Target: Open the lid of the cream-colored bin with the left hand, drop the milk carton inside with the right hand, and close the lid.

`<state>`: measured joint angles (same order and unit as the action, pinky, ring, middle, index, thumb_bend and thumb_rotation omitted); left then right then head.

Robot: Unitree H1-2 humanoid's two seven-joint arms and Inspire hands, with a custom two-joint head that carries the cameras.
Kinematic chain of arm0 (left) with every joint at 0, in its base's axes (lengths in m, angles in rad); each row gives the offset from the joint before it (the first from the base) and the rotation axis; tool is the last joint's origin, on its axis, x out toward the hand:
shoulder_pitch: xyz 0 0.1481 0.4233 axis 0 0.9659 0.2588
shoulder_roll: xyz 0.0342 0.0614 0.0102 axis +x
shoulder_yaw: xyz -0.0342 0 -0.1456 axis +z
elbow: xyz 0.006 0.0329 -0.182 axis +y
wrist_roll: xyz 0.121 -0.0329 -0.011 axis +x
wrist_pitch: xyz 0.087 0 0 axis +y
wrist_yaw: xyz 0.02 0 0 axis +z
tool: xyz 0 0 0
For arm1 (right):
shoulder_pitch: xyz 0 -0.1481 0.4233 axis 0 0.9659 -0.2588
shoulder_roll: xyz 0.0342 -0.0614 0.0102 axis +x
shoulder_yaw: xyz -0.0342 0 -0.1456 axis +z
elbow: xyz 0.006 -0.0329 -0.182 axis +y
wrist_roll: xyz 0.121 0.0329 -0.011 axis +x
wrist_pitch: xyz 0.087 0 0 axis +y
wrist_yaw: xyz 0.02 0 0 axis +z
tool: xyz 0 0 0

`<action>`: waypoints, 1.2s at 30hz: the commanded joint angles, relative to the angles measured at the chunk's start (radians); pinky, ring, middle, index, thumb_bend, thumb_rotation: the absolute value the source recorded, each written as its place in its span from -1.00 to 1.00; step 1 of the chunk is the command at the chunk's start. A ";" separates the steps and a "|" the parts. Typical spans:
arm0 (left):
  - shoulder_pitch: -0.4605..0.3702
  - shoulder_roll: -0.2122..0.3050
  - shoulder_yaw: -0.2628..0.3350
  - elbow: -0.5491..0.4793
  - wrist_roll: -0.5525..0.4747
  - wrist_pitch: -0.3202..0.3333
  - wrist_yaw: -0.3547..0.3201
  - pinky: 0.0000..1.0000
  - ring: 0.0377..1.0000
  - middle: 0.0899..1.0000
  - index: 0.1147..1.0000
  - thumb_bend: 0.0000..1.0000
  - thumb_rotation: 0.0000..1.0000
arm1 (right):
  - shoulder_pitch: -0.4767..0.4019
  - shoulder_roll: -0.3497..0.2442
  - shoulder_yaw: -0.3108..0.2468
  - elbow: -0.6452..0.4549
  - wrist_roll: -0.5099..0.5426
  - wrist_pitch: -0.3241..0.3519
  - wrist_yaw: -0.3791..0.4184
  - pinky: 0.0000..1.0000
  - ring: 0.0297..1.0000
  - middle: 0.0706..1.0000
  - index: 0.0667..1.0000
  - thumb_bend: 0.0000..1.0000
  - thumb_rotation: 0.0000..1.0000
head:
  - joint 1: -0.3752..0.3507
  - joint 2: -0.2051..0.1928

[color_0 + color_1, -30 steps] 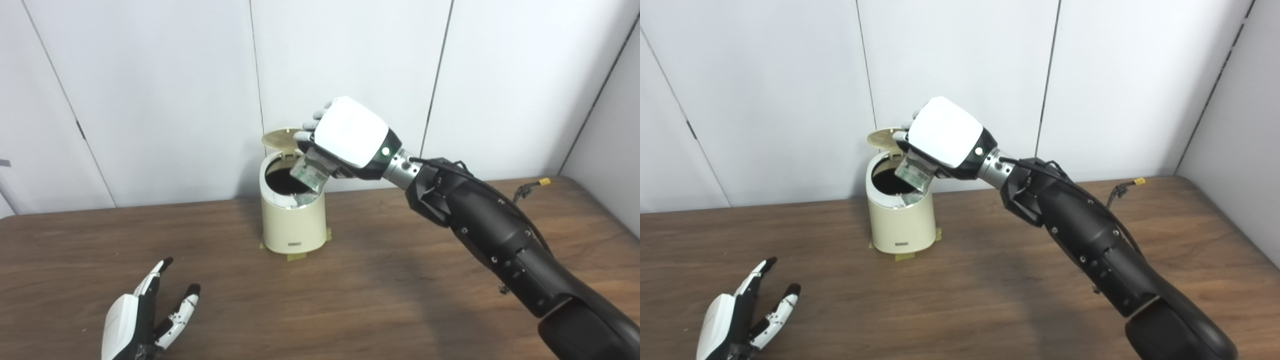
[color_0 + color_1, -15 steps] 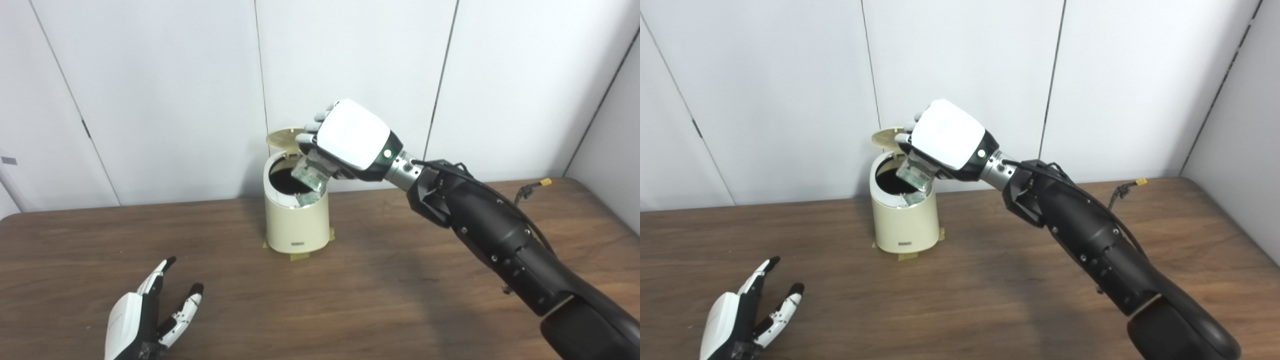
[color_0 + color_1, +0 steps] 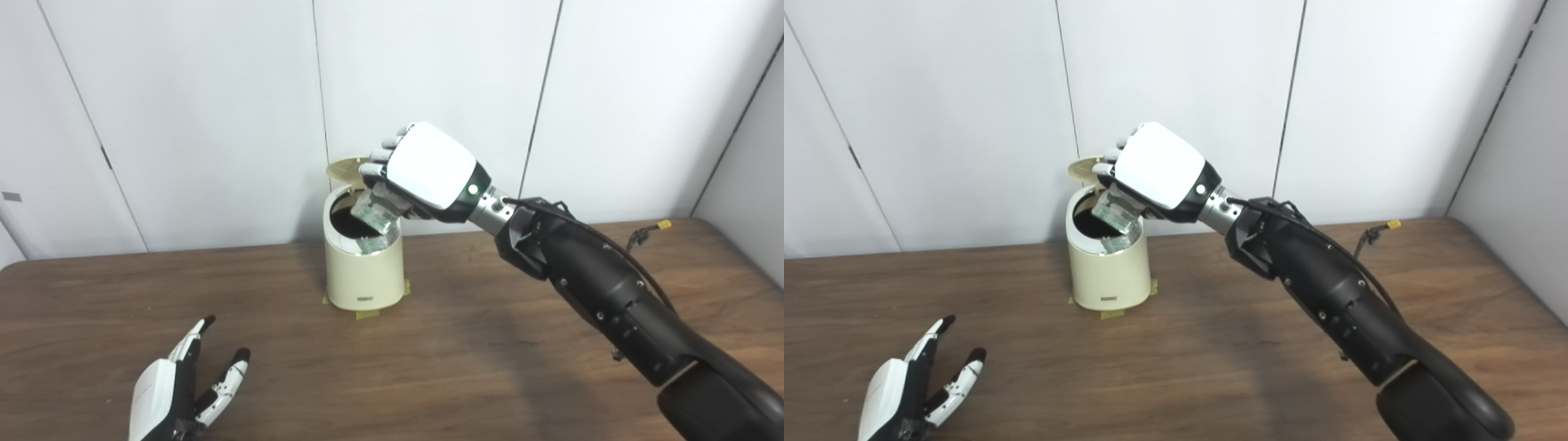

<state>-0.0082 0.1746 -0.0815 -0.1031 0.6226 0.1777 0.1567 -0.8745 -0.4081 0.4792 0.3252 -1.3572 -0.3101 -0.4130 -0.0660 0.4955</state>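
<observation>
Dark brown wood-grain table (image 3: 429,367), white panelled wall (image 3: 202,110) with dark vertical seams behind it, small yellow-tipped black cable connector (image 3: 652,229) lying near the table's far right edge.

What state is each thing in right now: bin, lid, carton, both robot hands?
Cream-colored bin: upright on the table, mouth open.
Lid: flipped up at the back.
Milk carton: tilted over the bin mouth, not released.
Right robot hand: shut on the milk carton.
Left robot hand: open, low over the table, holding nothing.
</observation>
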 commanded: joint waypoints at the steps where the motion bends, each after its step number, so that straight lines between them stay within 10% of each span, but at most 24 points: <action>1: 0.001 -0.024 -0.015 0.010 0.005 -0.008 0.016 0.78 0.85 0.84 0.81 0.03 0.40 | -0.076 -0.002 -0.022 -0.026 0.024 0.036 -0.040 -0.61 -0.23 -0.16 -0.08 0.04 -1.00 | -0.001 0.001; 36: 0.011 -0.024 -0.024 -0.018 0.022 0.018 -0.005 0.80 0.85 0.84 0.83 0.06 0.47 | -0.113 -0.030 0.095 0.005 -0.099 0.044 -0.096 -0.55 -0.22 -0.14 -0.09 0.04 -1.00 | 0.000 0.003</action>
<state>-0.0057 0.1740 -0.0876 -0.1109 0.6416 0.1996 0.1453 -0.9190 -0.4098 0.5894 0.3369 -1.4616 -0.3068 -0.5120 -0.0644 0.4970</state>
